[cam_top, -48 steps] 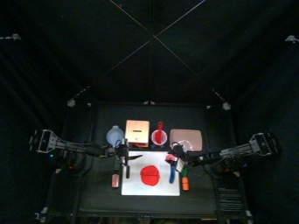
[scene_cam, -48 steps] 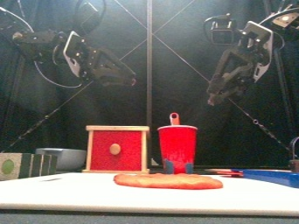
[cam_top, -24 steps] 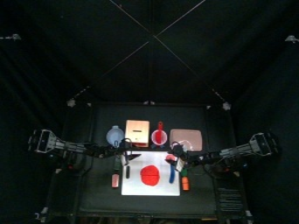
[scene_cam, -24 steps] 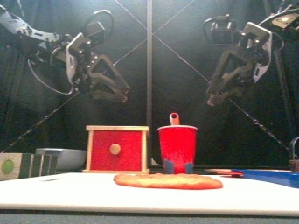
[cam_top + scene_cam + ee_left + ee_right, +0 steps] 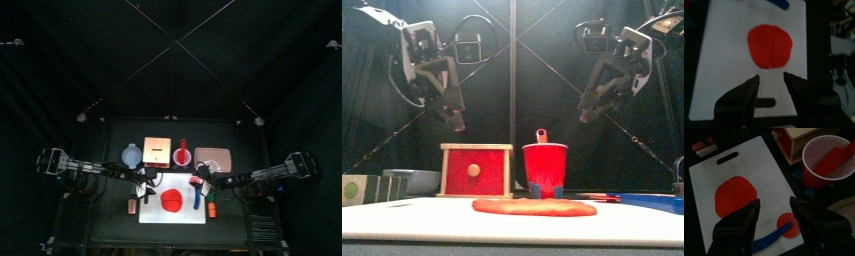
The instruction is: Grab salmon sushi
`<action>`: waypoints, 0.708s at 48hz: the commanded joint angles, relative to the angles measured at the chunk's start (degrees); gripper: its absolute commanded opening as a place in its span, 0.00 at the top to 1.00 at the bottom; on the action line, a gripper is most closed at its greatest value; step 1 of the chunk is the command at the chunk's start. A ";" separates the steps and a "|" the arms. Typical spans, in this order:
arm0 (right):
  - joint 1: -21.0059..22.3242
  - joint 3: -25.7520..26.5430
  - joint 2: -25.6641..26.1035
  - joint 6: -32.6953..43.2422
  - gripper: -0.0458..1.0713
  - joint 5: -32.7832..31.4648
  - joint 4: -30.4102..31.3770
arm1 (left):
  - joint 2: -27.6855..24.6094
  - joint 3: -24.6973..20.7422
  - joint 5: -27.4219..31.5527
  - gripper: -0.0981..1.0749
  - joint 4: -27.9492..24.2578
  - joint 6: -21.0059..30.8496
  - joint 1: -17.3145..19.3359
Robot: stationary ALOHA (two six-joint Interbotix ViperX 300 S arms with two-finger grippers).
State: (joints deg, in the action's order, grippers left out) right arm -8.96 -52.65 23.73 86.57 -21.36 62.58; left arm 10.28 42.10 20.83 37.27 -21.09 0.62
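Looking down from high up, we see a small black table (image 5: 114, 135) with black curtains (image 5: 80, 60) all around it. A white cutting board (image 5: 183, 213) lies on the front half of the table. A flat red shape (image 5: 171, 202) rests in the middle of the board, and a blue tool (image 5: 771, 239) lies on the board beside it.

Behind the board stand a wooden box (image 5: 476, 170) with a red front and a red cup (image 5: 545, 165). A red tool (image 5: 834, 159) sticks up out of the cup. A tan plate (image 5: 214, 158) sits next to the cup.

The salmon sushi (image 5: 131, 206) lies on the table just off the left edge of the board, near the board's handle slot. We also see it in the right wrist view (image 5: 704, 145). Nothing touches it.

The left gripper (image 5: 771, 82) hangs above the board with its jaws apart and nothing between them. The right gripper (image 5: 774, 208) also hangs high over the board, jaws apart and holding nothing. From the front, both grippers (image 5: 456, 120) (image 5: 589, 105) are well above the box and the cup.
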 commanded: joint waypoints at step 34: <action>0.88 -0.79 0.35 0.00 0.20 0.26 -3.16 | -1.67 -9.84 30.59 0.22 -47.29 75.15 -8.70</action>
State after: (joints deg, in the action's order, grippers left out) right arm -8.26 -53.79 23.64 86.57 -21.18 59.41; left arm 8.61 32.70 51.33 -10.37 49.66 -6.77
